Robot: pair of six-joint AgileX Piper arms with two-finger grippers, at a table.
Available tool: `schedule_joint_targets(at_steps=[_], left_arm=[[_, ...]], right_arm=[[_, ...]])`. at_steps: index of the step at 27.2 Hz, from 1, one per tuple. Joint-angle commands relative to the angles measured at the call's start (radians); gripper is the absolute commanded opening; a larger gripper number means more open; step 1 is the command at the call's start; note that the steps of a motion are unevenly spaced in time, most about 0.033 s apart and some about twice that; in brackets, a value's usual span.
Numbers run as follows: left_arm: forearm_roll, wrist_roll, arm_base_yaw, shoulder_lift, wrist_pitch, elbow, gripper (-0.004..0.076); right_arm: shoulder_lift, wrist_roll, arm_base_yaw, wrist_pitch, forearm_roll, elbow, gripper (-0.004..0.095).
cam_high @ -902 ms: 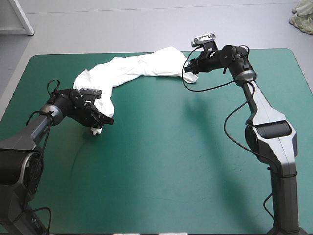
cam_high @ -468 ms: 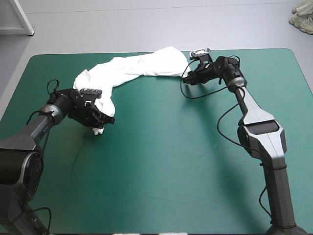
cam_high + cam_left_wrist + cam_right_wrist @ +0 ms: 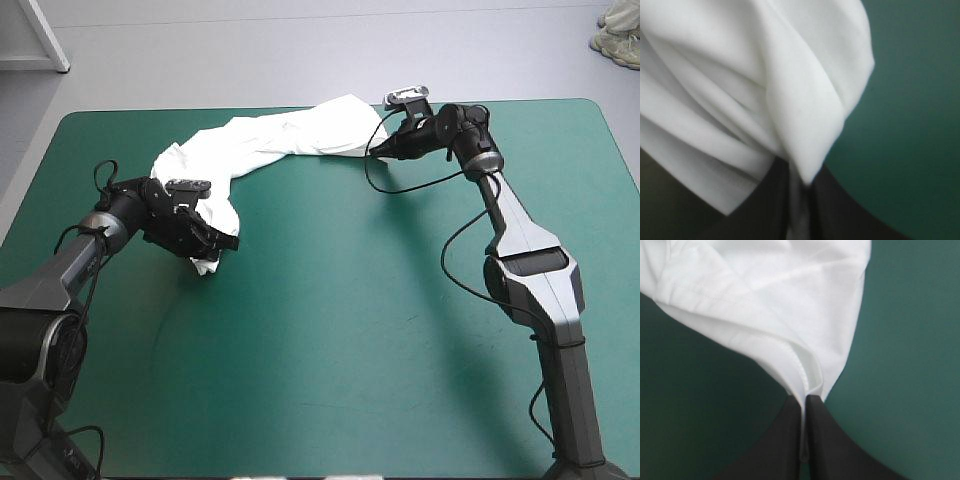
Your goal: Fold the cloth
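though crumpled, t-shirt point(image 3: 270, 145) with ends inside left tool point(image 3: 220, 246) and right tool point(image 3: 376, 148)

left arm point(image 3: 70, 262) came in from 8 o'clock corner, forearm ran toward 2 o'clock. left gripper point(image 3: 214, 243) aimed roughly 4 o'clock, fingers point(image 3: 767, 205) all but closed, fold of T-shirt point(image 3: 290, 135) pinched between tips. right arm point(image 3: 530, 275) stood up from 5 o'clock, long link headed 11-ish, then wrist bent hard over toward 9 o'clock. right gripper point(image 3: 376, 148) pointed 9 o'clock, tipped down a bit, fingers point(image 3: 782, 445) clamped to thin slit with hemmed edge caught in it. two grippers sat well apart, left at 9 o'clock side, right up near 1 o'clock.
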Motion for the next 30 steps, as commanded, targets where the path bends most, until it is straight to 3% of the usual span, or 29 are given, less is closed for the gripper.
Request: schedule_joint_targets(at_steps=[1,6,14,21,25,30], left_arm=[[-0.029,-0.008,-0.004,-0.133,-0.007,-0.101,0.0019],[-0.014,-0.008,-0.004,-0.253,0.015,-0.273,0.0019],[0.115,-0.057,-0.004,-0.385,0.059,-0.625,0.0019],[0.27,-0.059,-0.004,-0.416,0.192,-0.927,0.0019],[0.382,-0.039,-0.004,-0.421,0.301,-1.08,0.0019],[0.42,-0.033,-0.004,-0.506,0.299,-1.104,0.0019]], right_arm=[[-0.151,0.066,-0.002,0.036,-0.082,-0.119,-0.0013],[-0.239,0.122,-0.002,0.141,-0.171,-0.248,-0.0013],[-0.466,0.153,0.002,0.187,-0.252,-0.316,-0.0013],[-0.714,0.153,0.002,0.239,-0.325,-0.312,-0.0013],[-0.907,0.147,0.002,0.239,-0.369,-0.228,-0.0014],[-1.155,0.102,0.002,0.186,-0.453,-0.025,-0.0014]])
